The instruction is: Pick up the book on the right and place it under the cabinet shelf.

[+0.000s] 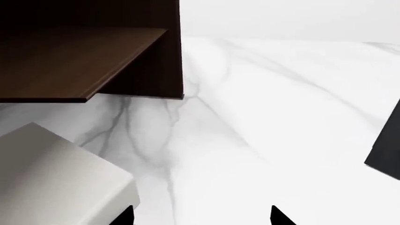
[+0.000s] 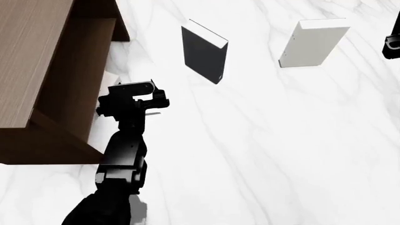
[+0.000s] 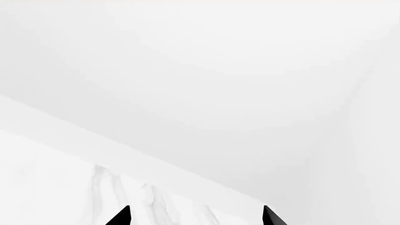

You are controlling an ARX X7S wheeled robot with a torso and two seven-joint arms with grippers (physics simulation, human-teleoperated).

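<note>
White book [image 2: 312, 42] stands upright, upper right; right gripper [image 3: 195, 216] wide and empty, left gripper [image 1: 201, 215] too. We risk toppling it on approach.

A white book [image 2: 312, 43], a black book [image 2: 203, 52], a dark-brown wood-grain cabinet [image 2: 37, 61], a grey-veined white marble table [image 2: 269, 150].

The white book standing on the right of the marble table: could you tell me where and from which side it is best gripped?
Grip the white book across its thin thickness near the top edge, coming down from above. It stands upright and free, apart from the black book, so both covers look reachable. The right gripper seems the nearer.
</note>
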